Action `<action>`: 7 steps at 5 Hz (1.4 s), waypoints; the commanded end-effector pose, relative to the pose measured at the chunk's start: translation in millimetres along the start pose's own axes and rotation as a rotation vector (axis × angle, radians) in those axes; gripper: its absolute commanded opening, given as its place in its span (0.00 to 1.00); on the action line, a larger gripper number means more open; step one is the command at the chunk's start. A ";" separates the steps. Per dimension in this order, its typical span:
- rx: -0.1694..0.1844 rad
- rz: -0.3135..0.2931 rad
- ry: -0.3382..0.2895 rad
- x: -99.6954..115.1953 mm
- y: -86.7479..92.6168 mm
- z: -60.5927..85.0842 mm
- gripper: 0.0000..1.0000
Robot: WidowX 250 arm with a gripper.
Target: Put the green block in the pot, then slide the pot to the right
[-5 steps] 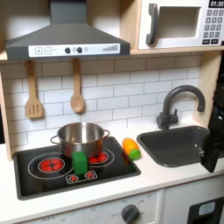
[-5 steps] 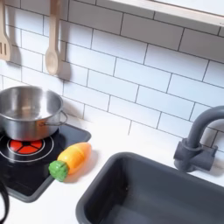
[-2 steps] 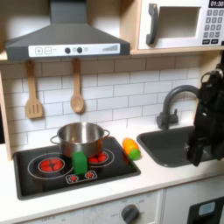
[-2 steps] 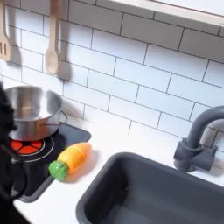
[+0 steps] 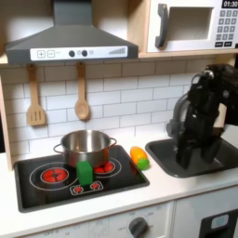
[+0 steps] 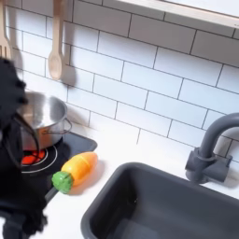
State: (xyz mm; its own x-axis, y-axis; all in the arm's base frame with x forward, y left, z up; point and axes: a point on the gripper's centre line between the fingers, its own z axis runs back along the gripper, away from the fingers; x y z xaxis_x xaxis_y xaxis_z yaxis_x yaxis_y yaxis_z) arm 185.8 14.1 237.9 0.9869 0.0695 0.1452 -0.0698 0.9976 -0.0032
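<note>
The green block (image 5: pixel 85 173) stands upright on the black stovetop (image 5: pixel 42 187), just in front of the shiny steel pot (image 5: pixel 85 146), which sits on the back of the stove. In the second exterior view the pot (image 6: pixel 49 113) is partly hidden behind my arm (image 6: pixel 13 131), a dark blur at the left. In the first exterior view my black arm reaches in from the right, and the gripper (image 5: pixel 187 160) hangs over the sink (image 5: pixel 163 154), well to the right of the block and pot. Blur hides how its jaws stand.
An orange-and-green toy vegetable (image 5: pixel 138 158) (image 6: pixel 75 171) lies on the counter between stove and sink (image 6: pixel 159 201). A dark faucet (image 5: pixel 178 113) (image 6: pixel 210 149) rises behind the sink. Wooden utensils (image 5: pixel 82 104) hang on the tiled wall beneath the range hood.
My arm has swung in from the first exterior view's right edge to above the sink, moving left toward the stove. It now covers more of the second exterior view's left. Block and pot have not moved.
</note>
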 end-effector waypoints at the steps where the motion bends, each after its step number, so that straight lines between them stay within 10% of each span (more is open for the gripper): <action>1: 0.018 0.029 -0.022 34.7 18.5 -4.4 1.00; 7: 0.072 0.071 -0.040 115.0 84.9 -24.2 1.00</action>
State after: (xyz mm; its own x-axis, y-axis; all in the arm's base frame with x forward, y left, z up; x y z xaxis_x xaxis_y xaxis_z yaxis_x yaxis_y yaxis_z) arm 296.4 106.3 229.2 0.9729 0.1422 0.1822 -0.1543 0.9865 0.0541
